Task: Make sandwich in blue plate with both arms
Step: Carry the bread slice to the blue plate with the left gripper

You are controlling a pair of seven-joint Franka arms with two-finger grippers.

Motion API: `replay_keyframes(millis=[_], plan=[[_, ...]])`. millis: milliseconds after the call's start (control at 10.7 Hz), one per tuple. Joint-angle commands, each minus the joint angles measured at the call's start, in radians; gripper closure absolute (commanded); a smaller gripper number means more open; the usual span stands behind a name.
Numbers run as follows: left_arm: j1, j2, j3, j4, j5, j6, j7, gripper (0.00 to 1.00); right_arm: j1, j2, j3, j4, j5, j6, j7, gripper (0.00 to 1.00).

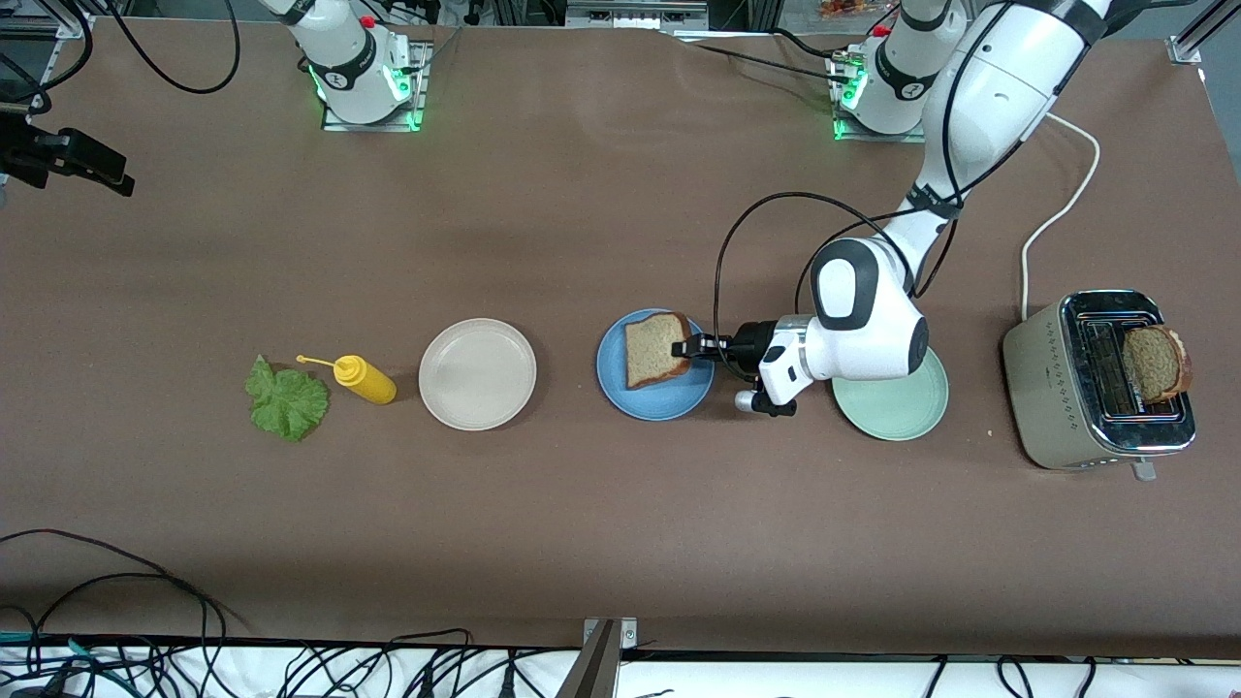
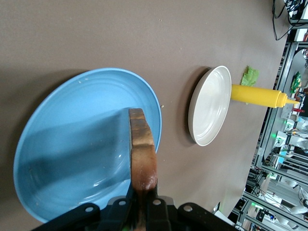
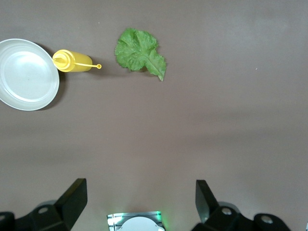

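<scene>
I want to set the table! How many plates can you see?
3, in a row. The cream plate is beside the yellow bottle, the blue plate is in the middle under the bread slice, and the green plate is nearest the toaster, partly hidden by the left arm.

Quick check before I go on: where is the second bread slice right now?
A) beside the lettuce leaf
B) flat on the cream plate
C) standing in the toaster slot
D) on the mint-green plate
C: the second bread slice stands up out of the toaster slot at the left arm's end of the table, while the left claw holds the first bread slice over the blue plate.
</scene>
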Motion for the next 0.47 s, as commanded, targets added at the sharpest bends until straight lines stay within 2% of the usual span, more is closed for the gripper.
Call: replay_keyframes(millis=[0, 93, 186, 279, 372], plan=[[0.0, 0.025, -0.004, 0.013, -0.105, 0.004, 0.117, 0.96, 0.01, 0.025, -0.003, 0.021, 0.0, -0.021, -0.018, 0.0], [-0.008, 0.027, -0.004, 0.008, -0.146, 0.004, 0.146, 0.96, 0.01, 0.027, -0.002, 0.019, 0.006, -0.021, -0.033, 0.0], [0.001, 0.027, -0.002, 0.008, -0.147, -0.001, 0.163, 0.83, 0.011, 0.05, 0.0, 0.021, 0.017, -0.015, -0.071, 0.0], [0.004, 0.027, -0.001, 0.01, -0.147, -0.004, 0.17, 0.24, 0.01, 0.056, 0.0, 0.021, 0.049, -0.011, -0.082, 0.0], [0.007, 0.021, 0.001, 0.011, -0.147, -0.007, 0.164, 0.0, 0.011, 0.077, 0.001, 0.012, 0.069, -0.009, -0.081, 0.0]])
